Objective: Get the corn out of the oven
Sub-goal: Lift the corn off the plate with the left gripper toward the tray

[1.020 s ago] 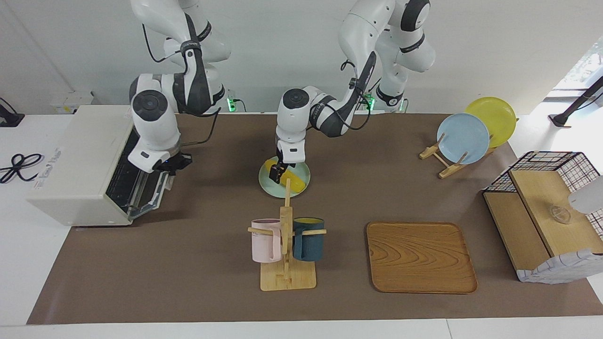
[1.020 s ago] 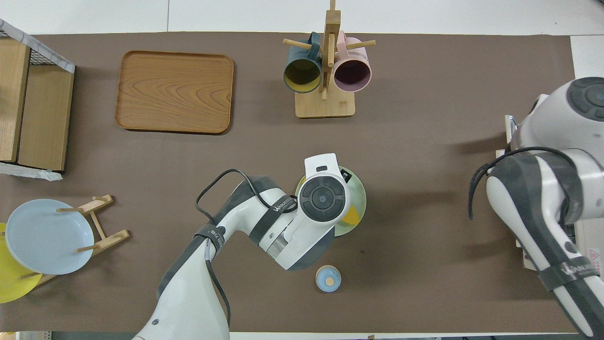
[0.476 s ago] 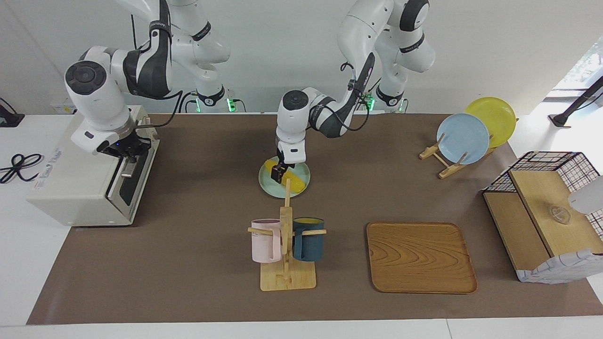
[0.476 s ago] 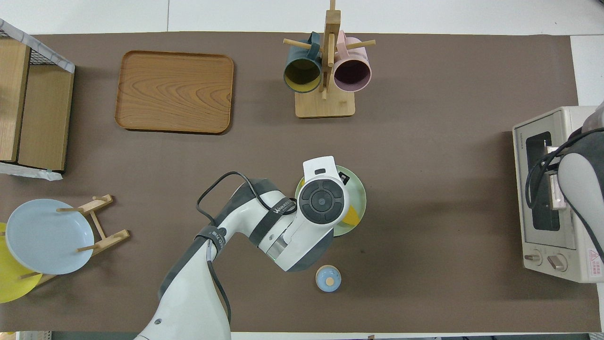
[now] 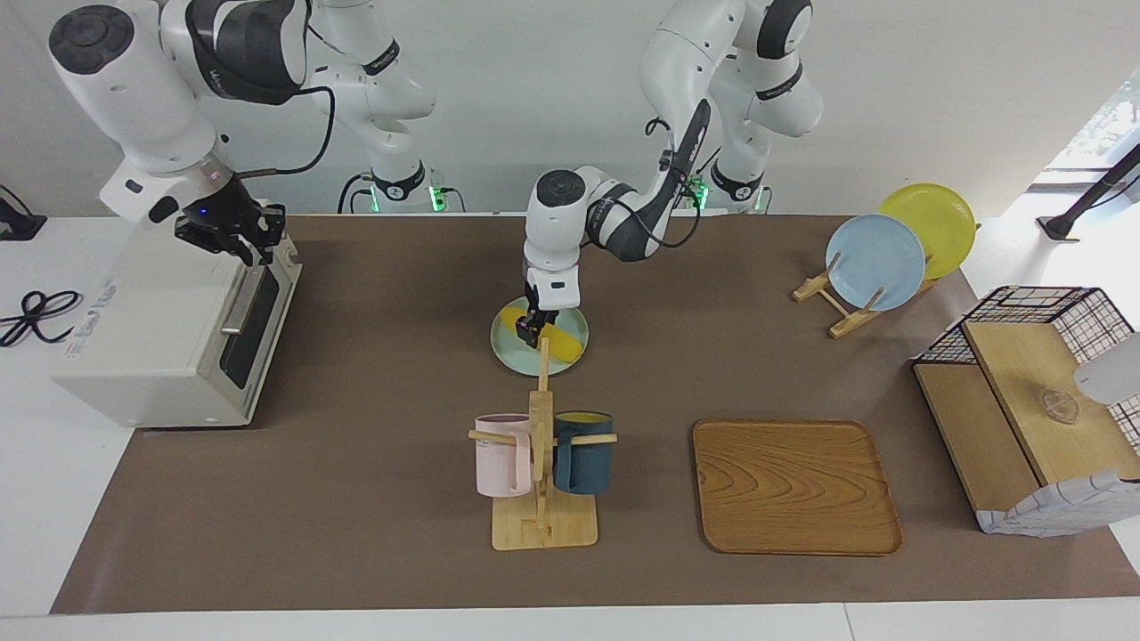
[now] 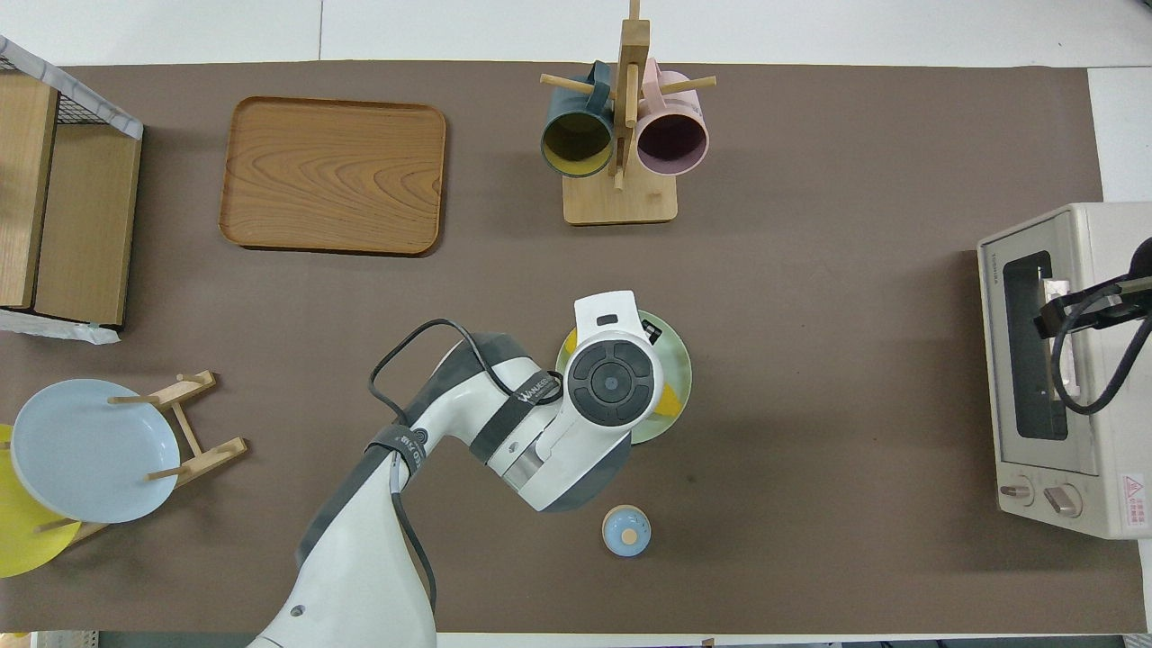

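brown table [image 5: 374,463]: left gripper [image 5: 532,331] jaws clamped on corn [image 5: 552,336] over green plate [image 5: 570,361]; a slack grip drops it.

right gripper [image 5: 233,233] hangs above the shut oven [image 5: 160,329], jaws unclear.

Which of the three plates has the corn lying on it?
The pale green plate flat on the table mid-mat, under the left gripper, holds the corn; the blue plate and yellow plate stand in a rack.

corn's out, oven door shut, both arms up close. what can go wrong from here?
1. The left tool is closed around the corn on the green plate. A sideways exit could clip the cob and roll it off the shallow plate.
2. The mug rack stands close beside the plate, so a swing that way may hit its post.
3. The right tool hangs just over the oven at the door's top edge. Dropping could strike it.
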Action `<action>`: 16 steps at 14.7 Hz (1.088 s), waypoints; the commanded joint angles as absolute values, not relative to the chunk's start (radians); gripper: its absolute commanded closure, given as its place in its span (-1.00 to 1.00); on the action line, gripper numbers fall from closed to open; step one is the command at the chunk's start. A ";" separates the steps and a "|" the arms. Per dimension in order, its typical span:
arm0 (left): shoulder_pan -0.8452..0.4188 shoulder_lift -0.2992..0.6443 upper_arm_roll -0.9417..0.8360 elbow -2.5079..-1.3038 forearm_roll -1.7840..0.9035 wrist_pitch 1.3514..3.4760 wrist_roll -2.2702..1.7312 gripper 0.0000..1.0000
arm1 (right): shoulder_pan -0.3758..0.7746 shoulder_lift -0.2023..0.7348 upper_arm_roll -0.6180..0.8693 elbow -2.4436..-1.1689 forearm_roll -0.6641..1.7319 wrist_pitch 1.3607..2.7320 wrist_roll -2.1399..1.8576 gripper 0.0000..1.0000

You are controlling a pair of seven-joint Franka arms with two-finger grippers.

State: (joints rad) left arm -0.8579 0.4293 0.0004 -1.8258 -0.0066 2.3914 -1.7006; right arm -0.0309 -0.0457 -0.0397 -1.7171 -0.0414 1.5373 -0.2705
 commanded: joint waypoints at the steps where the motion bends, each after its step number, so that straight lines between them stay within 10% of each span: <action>1: -0.827 0.379 0.012 -1.836 0.046 2.366 -1.617 1.00 | -0.040 -0.040 -0.041 -1.700 -0.015 1.520 -0.288 -1.00; 7: -0.610 0.232 0.011 -1.807 0.046 2.157 -1.075 1.00 | -0.032 -0.014 -0.031 -1.658 -0.018 1.499 -0.249 -1.00; 16: -0.269 0.360 0.008 -1.568 -0.057 2.023 -0.315 1.00 | -0.025 -0.025 -0.028 -1.664 -0.026 1.479 -0.229 -1.00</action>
State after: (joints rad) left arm -0.3108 0.2920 0.0229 -1.6496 -0.0378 2.0577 -0.4203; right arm -0.0132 -0.0306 -0.0316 -1.6826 -0.0407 1.5015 -0.2437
